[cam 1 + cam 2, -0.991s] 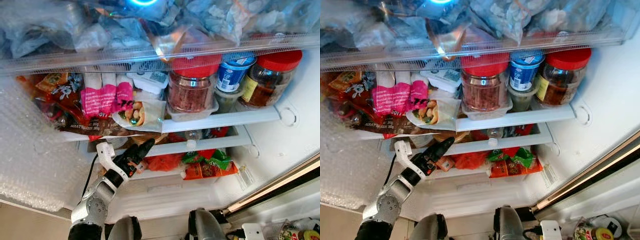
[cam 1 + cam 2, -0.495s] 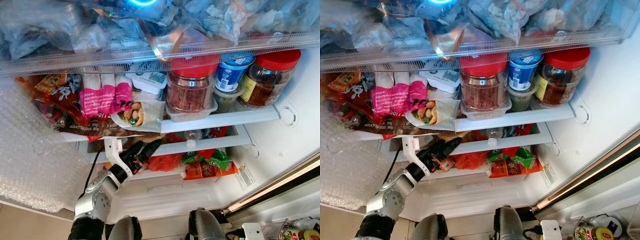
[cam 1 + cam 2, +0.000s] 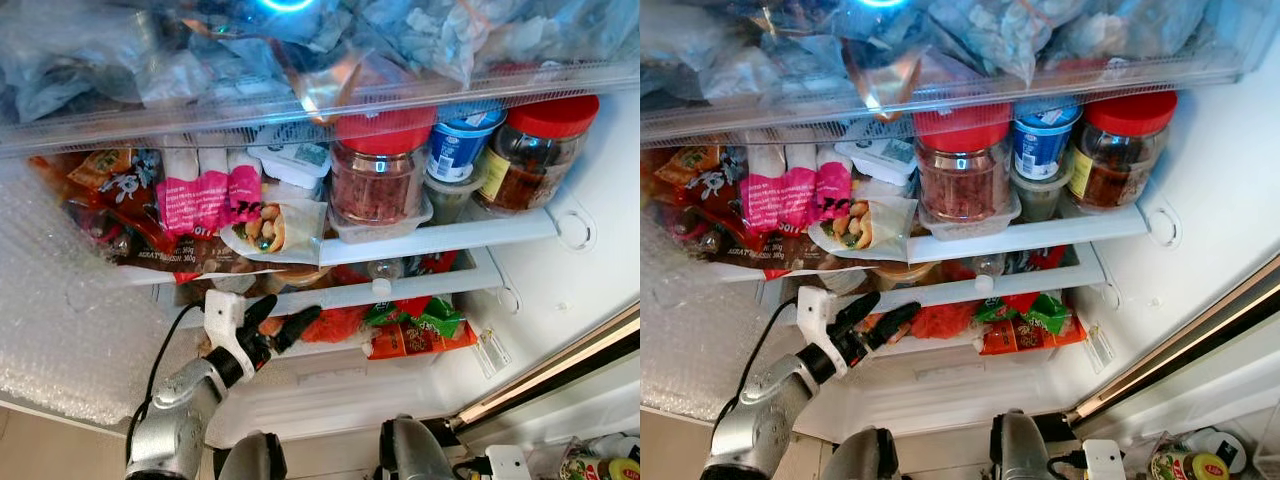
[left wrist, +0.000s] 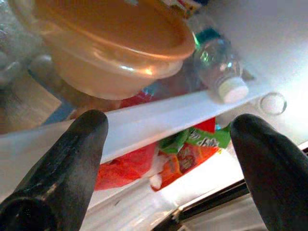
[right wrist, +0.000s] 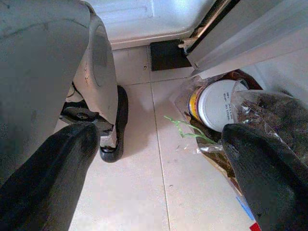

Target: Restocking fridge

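The fridge (image 3: 590, 330) stands open with its shelves stocked. At the left end of the upper shelf (image 3: 440, 240) lie dark snack packets and a pink packet (image 3: 200, 200); their print is too small to read. Next along is a clear bag of wrapped food (image 3: 268, 228), with a white tub (image 3: 295, 160) behind it. Toward the right end stand a red-lidded jar (image 3: 380, 175), a blue-and-white pot (image 3: 458, 148) whose label is illegible, and a second red-lidded jar (image 3: 525, 155) at the right corner.

On the shelf below, an orange lidded bowl (image 4: 110, 43) sits at the front edge, with a small white-capped bottle (image 4: 219, 65) lying just beside it. Lower down are a red bag (image 3: 335, 322) and a green-and-orange packet (image 3: 415, 325); its writing cannot be made out.

The left tool (image 3: 275, 322) is at the front edge of that lower shelf, fingers spread apart and holding nothing. The right tool (image 5: 159, 159) hangs idle over the tiled floor (image 5: 144, 192), fingers parted, near a white-lidded tin (image 5: 216, 103).
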